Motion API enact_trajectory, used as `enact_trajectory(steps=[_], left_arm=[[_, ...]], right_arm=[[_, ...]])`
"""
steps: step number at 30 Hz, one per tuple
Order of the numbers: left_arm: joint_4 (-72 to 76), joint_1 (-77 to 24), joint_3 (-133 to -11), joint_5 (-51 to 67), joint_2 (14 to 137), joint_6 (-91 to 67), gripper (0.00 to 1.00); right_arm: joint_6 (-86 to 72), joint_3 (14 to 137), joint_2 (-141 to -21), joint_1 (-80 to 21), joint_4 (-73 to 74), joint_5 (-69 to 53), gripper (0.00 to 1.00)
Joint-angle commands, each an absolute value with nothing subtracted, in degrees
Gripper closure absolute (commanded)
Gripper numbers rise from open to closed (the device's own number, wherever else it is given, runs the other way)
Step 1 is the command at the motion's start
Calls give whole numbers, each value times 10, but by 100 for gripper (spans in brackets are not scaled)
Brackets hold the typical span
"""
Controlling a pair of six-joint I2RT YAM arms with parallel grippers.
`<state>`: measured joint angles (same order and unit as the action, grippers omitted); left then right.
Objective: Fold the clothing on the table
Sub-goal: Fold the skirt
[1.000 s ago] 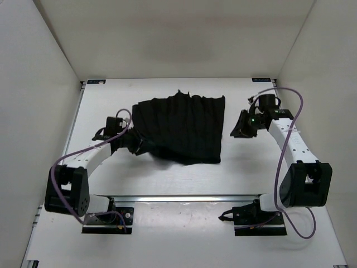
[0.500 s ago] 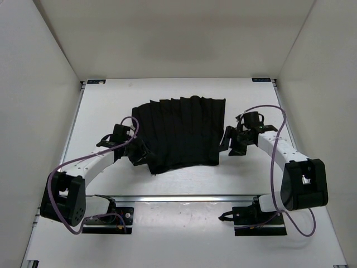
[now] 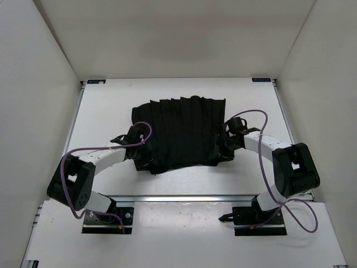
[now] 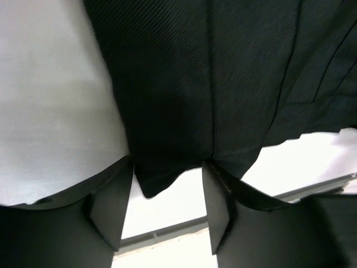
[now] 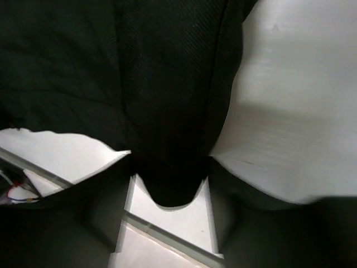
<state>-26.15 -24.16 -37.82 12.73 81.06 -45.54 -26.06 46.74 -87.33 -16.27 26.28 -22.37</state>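
The clothing (image 3: 179, 131), black and pleated, lies spread flat on the middle of the white table (image 3: 106, 111). My left gripper (image 3: 140, 161) is at its near left corner and my right gripper (image 3: 219, 152) at its near right corner. In the left wrist view the left gripper (image 4: 167, 192) stands open, with a corner of the clothing (image 4: 162, 176) lying between the fingers (image 4: 111, 209), not pinched. In the right wrist view the right gripper (image 5: 167, 209) is open too, a rounded corner of the clothing (image 5: 170, 184) reaching in between its fingers (image 5: 226, 218).
White upright walls close in the table at the left, back and right. A metal rail (image 3: 184, 197) runs along the near edge, just behind both arm bases (image 3: 109, 219). Purple cables loop off both arms.
Both arms came down at the garment's near corners. The garment, bunched at its left a second ago, now lies flatter. Both sets of jaws stand wider.
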Motion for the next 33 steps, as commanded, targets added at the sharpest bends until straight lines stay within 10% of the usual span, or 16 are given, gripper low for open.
enact_trajectory(steps=[1, 3, 5, 25, 33], left_arm=[[-263, -251, -392, 64, 847, -437, 38], [-249, -250, -390, 76, 854, -440, 75], [-243, -244, -396, 87, 854, -443, 100], [-401, -199, -317, 205, 633, -383, 99], [-467, -188, -594, 263, 684, -429, 97]], right_arm=[[-279, 476, -880, -177, 257, -214, 55], [-281, 464, -869, -174, 248, -228, 100], [-280, 468, -861, -164, 251, -236, 100], [-221, 347, -565, -97, 470, -311, 100], [-176, 556, -606, -49, 607, -330, 100]])
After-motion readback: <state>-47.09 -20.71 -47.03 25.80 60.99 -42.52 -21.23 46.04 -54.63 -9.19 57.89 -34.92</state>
